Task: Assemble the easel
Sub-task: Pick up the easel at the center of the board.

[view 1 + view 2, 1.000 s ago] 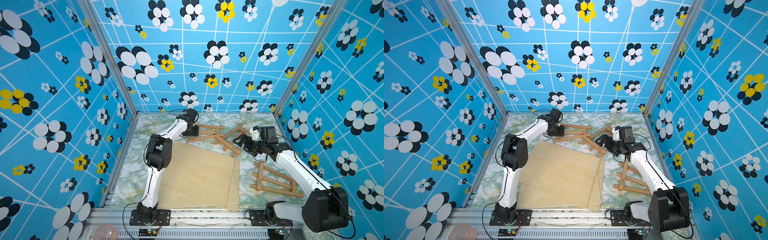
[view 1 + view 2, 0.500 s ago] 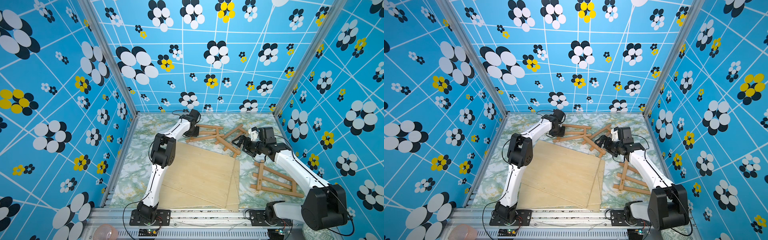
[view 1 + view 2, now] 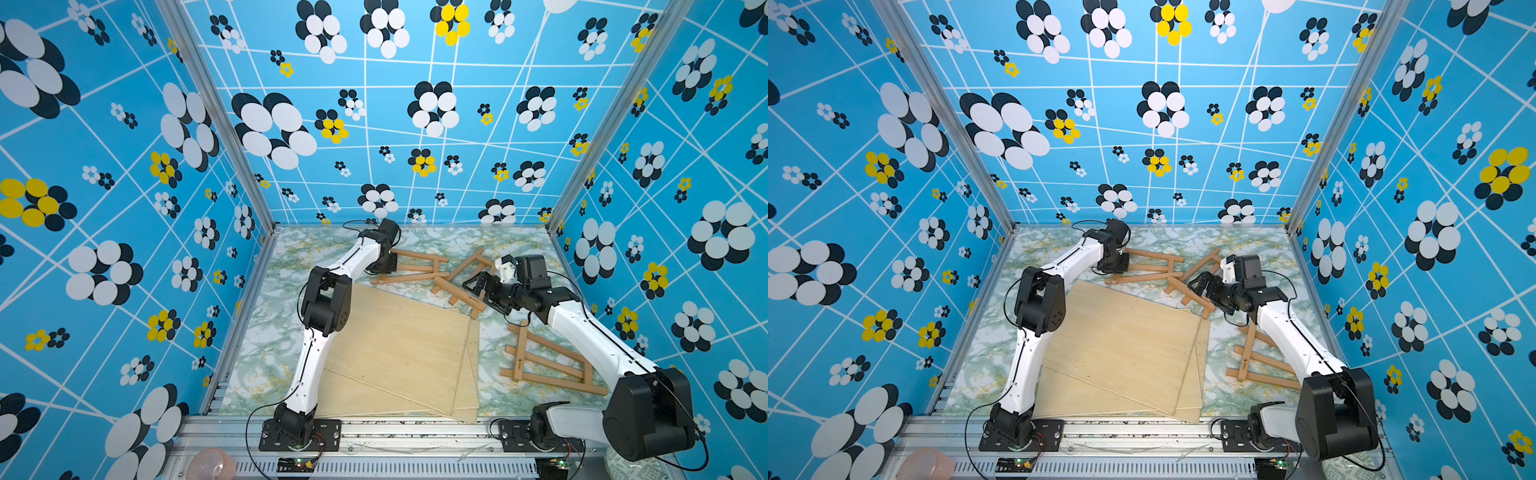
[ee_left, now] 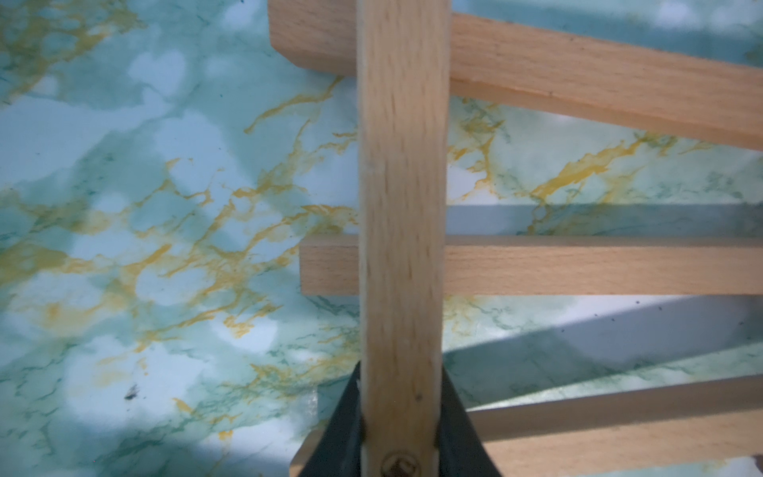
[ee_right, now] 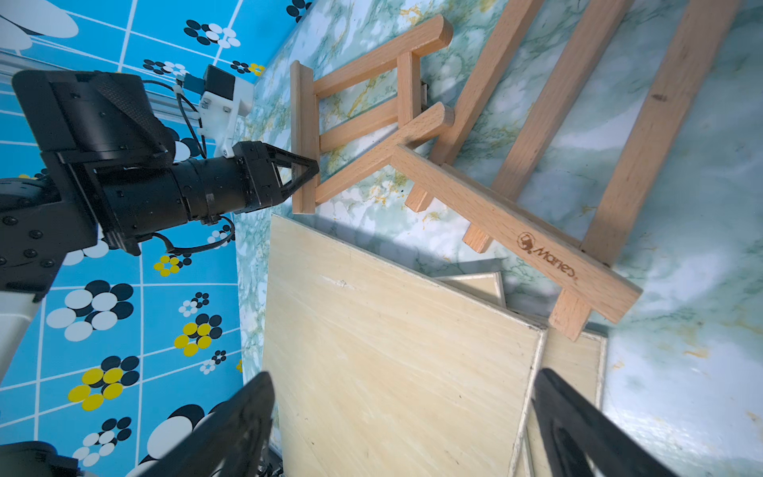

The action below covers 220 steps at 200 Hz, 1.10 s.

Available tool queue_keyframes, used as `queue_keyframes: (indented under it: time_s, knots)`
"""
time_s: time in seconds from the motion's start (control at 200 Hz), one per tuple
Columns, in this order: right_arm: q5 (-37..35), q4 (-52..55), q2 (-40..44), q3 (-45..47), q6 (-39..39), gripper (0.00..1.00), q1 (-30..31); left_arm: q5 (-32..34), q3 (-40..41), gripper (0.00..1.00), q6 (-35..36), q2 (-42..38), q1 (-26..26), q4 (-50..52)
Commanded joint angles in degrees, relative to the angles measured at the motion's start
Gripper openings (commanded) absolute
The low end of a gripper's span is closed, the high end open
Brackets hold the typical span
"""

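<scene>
The left gripper is at the far side of the marbled table, its jaws pinching the end bar of a small wooden easel that lies flat there. In the left wrist view the bar runs between the two black fingers, which touch it on both sides. The right wrist view shows the same grip from the side, with the fingertips toward one end of the bar. A second easel lies just beside the first, one end over the corner of a stack of plywood boards. The right gripper hovers above that corner, jaws spread wide and holding nothing. A third easel lies flat by the right arm, well apart from the other two.
</scene>
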<state>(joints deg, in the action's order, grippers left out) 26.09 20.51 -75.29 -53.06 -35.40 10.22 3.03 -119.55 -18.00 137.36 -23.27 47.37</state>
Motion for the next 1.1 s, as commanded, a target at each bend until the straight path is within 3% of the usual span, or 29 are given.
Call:
queue_keyframes:
  time_s: [0.0,0.475,0.835,1.094]
  knots:
    - [0.3,-0.4,0.1,0.5,-0.4,1.00,0.7,0.2,-1.0,0.04,0.3,-0.9,0.6,1.8]
    - [-1.0,-3.1,-0.1,-1.1,-1.4,0.99,4.1,-2.6,1.7,0.01,-0.6,-10.8,3.2,1.6]
    - [-2.1,-5.8,0.5,-3.5,-3.3,0.99,7.7,-11.5,3.4,0.00,-5.6,-20.1,7.5,1.8]
    - [-4.3,-10.7,-3.7,-5.4,-2.7,1.00,10.5,-17.7,5.7,0.00,-10.0,-24.8,9.9,0.5]
